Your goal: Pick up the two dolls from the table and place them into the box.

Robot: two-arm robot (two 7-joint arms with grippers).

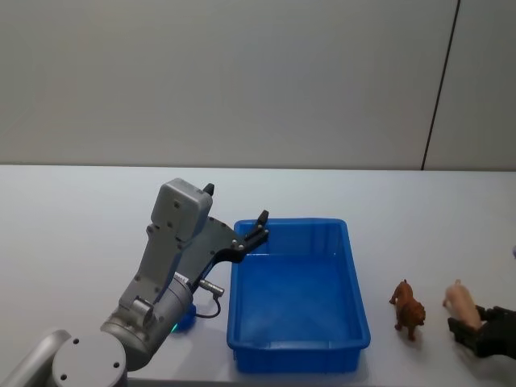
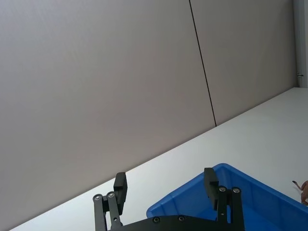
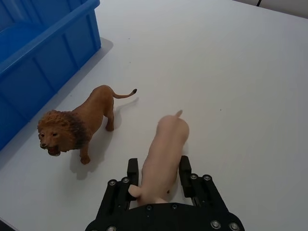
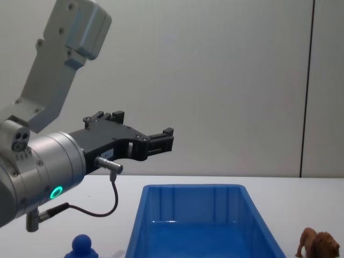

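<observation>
Plain white tabletop (image 1: 81, 226) fills lower half of head view. Large bright-blue rectangular plastic bin (image 1: 298, 355) lower centre. Left gripper (image 2: 165, 185) above bin's upper-left corner, fingers spread wide, holding nothing. Right gripper (image 3: 159, 169) lower right, fingers closing on either side of pale pink animal figurine (image 3: 166, 144). Brown maned lion figurine (image 1: 409, 309) stands between bin and pink figurine. Small solid-blue ball-headed toy figure (image 4: 81, 246) lower left in chest view, left of bin.
</observation>
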